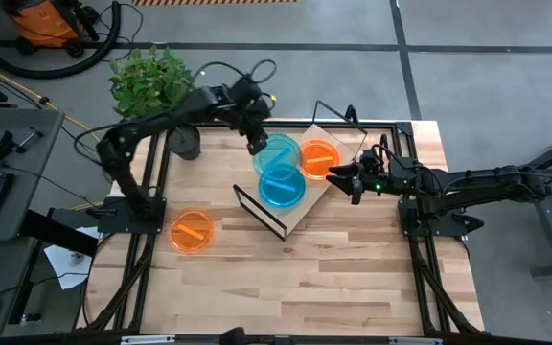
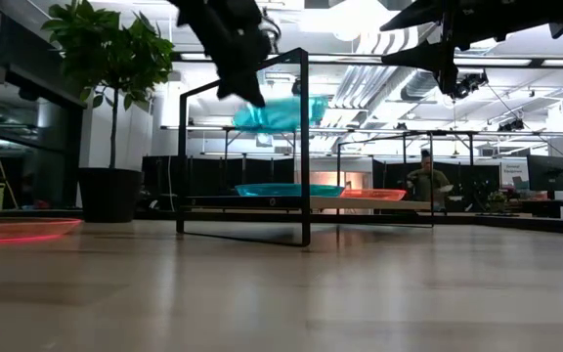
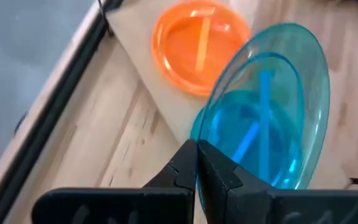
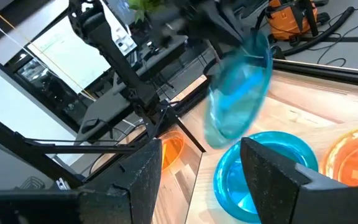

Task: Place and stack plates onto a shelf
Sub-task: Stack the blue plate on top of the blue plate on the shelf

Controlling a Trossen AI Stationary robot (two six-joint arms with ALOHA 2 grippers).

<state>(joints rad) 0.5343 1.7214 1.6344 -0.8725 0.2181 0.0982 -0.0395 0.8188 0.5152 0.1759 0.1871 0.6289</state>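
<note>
My left gripper (image 1: 260,144) is shut on a cyan plate (image 1: 276,153), which it carries tilted above the shelf (image 1: 307,206), a light board with black wire ends. A second cyan plate (image 1: 283,187) and an orange plate (image 1: 319,158) lie flat on the shelf board. Another orange plate (image 1: 192,231) rests flat on the table near the left arm's base. My right gripper (image 1: 338,176) hovers open above the shelf's right edge, beside the orange plate, touching nothing. In the low view the carried plate (image 2: 281,112) shows well above the shelved cyan plate (image 2: 289,190). My left gripper pinches the carried cyan plate's rim (image 3: 205,140) between its two fingers, at the edge nearest the arm. The plate is lifted clear and tilted steeply, reaching away from the fingers over the shelved cyan plate (image 3: 241,130).
A potted plant (image 1: 151,81) stands at the table's far left corner. The shelf's wire end frames (image 1: 262,213) rise above the board on two sides. Bare tabletop (image 1: 333,278) stretches along the near side. A person (image 2: 425,184) stands in the room beyond.
</note>
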